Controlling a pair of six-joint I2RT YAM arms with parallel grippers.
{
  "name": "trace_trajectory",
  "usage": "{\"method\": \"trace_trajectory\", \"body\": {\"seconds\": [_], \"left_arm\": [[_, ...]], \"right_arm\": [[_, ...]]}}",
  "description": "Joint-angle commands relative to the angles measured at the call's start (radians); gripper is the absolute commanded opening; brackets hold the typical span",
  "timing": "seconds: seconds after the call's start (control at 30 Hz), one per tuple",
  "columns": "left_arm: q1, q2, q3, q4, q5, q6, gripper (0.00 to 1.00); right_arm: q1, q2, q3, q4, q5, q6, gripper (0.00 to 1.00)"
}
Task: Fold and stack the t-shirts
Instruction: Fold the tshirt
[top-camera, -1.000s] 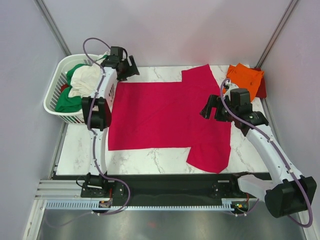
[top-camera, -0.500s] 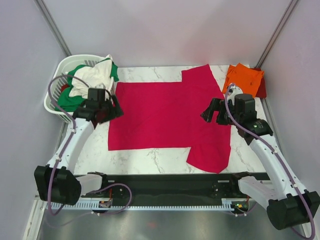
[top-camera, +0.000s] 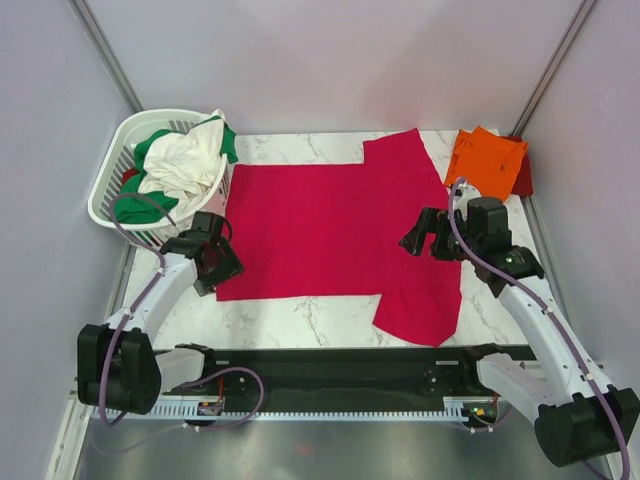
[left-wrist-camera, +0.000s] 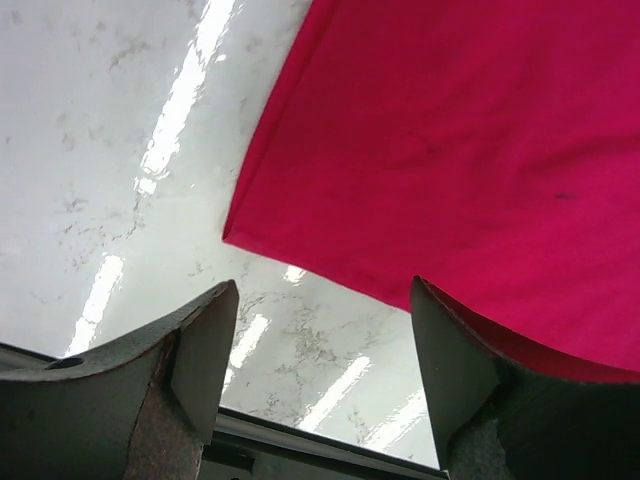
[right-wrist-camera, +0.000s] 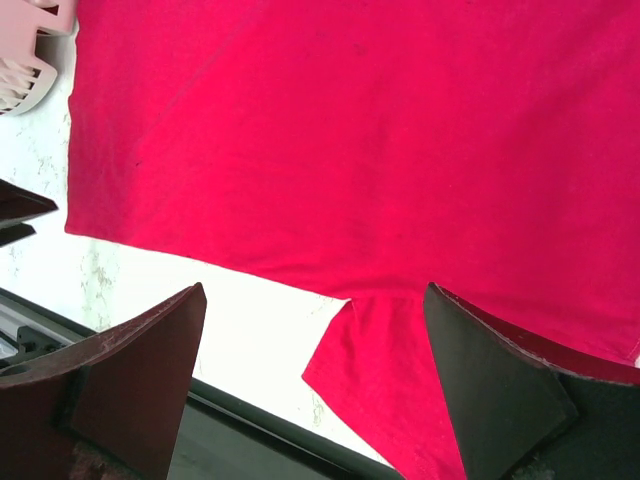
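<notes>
While my left gripper (top-camera: 225, 265) and right gripper (top-camera: 418, 238) hang spread and empty, I see the crimson-pink t-shirt (top-camera: 340, 235) flat mid-table.
Left hovers over its 8 o'clock corner, right by its 3 o'clock edge; orange t-shirt (top-camera: 488, 160) at 1 o'clock, basket (top-camera: 108, 190) at 10 o'clock.

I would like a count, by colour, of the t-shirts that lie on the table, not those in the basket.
Crimson-pink t-shirt: 1
Orange t-shirt: 1
Dark red t-shirt, mostly hidden under the orange one: 1
Total: 3
</notes>
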Motion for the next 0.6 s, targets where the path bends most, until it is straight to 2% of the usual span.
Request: {"method": "trace_trajectory", "body": {"seconds": [0.0, 0.1, 0.13, 0.27, 0.57], "left_arm": [[-0.003, 0.014, -0.048, 0.001, -0.075, -0.119, 0.77], [0.004, 0.034, -0.072, 0.001, -0.075, -0.119, 0.77], [0.005, 0.040, -0.075, 0.024, -0.130, -0.159, 0.76], [0.007, 0.063, -0.077, 0.042, -0.150, -0.142, 0.70], [0.008, 0.074, -0.112, 0.073, -0.167, -0.164, 0.68]], "right_arm": [[0.004, -0.021, 0.006, 0.000, -0.028, -0.004, 0.98], [0.006, -0.018, 0.000, 0.006, -0.033, -0.009, 0.98], [0.009, -0.016, 0.000, 0.008, -0.035, -0.009, 0.98], [0.012, -0.007, -0.003, 0.017, -0.035, -0.007, 0.98], [0.013, 0.005, -0.005, 0.020, -0.033, -0.010, 0.98]]}}
